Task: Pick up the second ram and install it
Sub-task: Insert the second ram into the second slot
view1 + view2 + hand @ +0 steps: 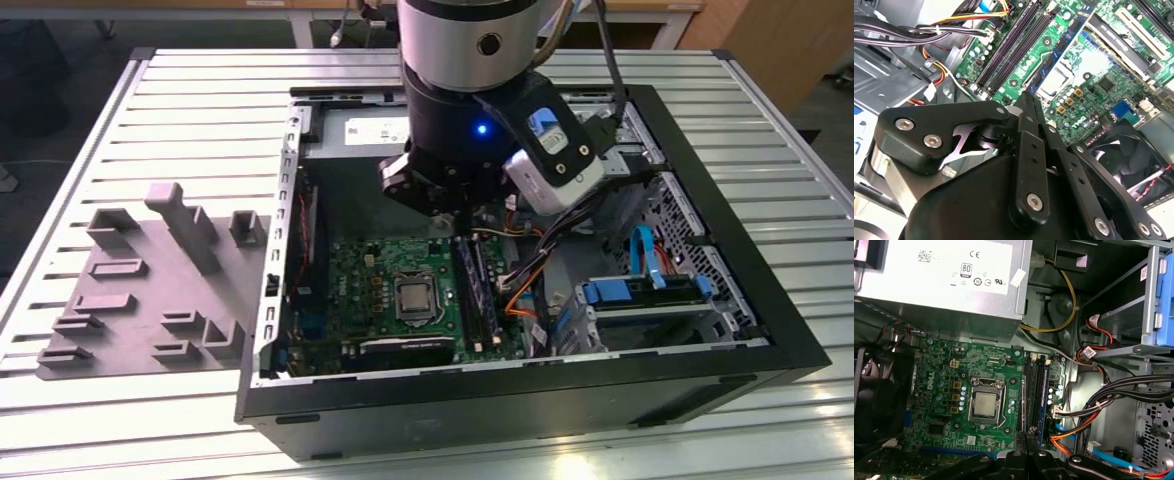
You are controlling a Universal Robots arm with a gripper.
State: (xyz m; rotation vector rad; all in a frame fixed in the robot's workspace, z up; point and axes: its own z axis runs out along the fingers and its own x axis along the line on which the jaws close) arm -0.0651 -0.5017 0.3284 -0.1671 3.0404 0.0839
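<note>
Gripper: fingers pressed together, nothing seen between them, low inside case over motherboard. Ram: dark stick standing in slots beside processor, near fingertips.

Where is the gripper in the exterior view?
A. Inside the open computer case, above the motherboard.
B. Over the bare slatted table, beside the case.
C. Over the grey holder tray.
A: the gripper hangs inside the open computer case, above the motherboard and close to its memory slots, while the grey holder tray lies apart on the exterior view's left.
</note>
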